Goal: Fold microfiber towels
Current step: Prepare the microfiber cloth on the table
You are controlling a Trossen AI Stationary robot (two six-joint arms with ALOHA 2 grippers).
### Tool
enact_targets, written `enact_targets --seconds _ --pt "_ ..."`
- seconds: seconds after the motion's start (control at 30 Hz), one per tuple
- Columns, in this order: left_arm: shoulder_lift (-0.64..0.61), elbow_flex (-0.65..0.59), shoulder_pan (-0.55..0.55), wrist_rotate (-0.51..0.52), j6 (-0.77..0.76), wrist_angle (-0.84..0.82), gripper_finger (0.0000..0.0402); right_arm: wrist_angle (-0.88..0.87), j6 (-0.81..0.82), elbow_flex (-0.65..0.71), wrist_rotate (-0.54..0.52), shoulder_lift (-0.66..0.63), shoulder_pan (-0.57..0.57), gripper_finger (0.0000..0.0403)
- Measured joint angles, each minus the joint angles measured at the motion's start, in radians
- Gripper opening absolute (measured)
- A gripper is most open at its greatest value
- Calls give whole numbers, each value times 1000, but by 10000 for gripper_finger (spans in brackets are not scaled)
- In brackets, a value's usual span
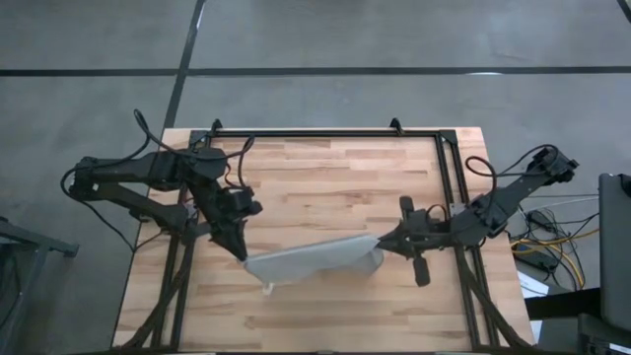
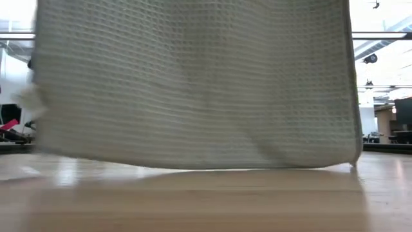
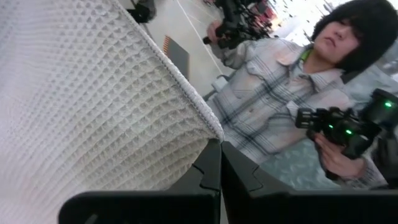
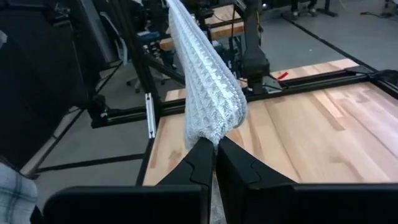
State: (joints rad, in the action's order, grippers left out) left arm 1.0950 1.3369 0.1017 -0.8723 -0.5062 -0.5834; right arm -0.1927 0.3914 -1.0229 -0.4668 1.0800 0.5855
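Note:
The grey-green waffle-weave towel [image 1: 311, 261] is held up above the wooden table [image 1: 335, 177] between my two grippers and hangs as a broad sheet; in the low view [image 2: 193, 84] it fills the picture, its lower edge just above the tabletop. A small white tag [image 1: 267, 289] shows at its near left. My left gripper [image 1: 243, 254] is shut on the towel's left upper corner. My right gripper [image 1: 380, 242] is shut on its right upper corner. My left gripper pinches the towel's corner [image 3: 211, 132] between its two fingers [image 3: 239, 177]. The cloth spreads away from the fingers and hangs below them, clear of the table. One layer or several, I cannot tell. My right gripper pinches a bunched corner of the towel [image 4: 214, 134] between its two fingers [image 4: 199, 165], coming from the table's right side. From there the top edge runs, drawn fairly taut, toward my left gripper, and the cloth hangs clear of the table.
A black frame [image 1: 325, 133] runs along the table's far edge and down both sides. A person in a plaid shirt [image 3: 280, 93] stands on the near side of the table, holding a dark device [image 3: 348, 127]. Bare wood lies far of the towel.

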Motion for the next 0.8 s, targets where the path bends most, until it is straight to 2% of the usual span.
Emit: enact_targets --seconds 0.13,0.3,0.53,0.8 --pt "0 0 0 -36 -1 2 0 7 1 0 15 2 14 8" --pt "0 0 0 -91 -26 -1 0 77 1 0 97 1 29 8" --pt "-1 0 11 -234 -12 -2 0 76 22 0 148 0 59 8" --pt "0 0 15 -233 33 -2 0 77 77 0 161 22 59 8"
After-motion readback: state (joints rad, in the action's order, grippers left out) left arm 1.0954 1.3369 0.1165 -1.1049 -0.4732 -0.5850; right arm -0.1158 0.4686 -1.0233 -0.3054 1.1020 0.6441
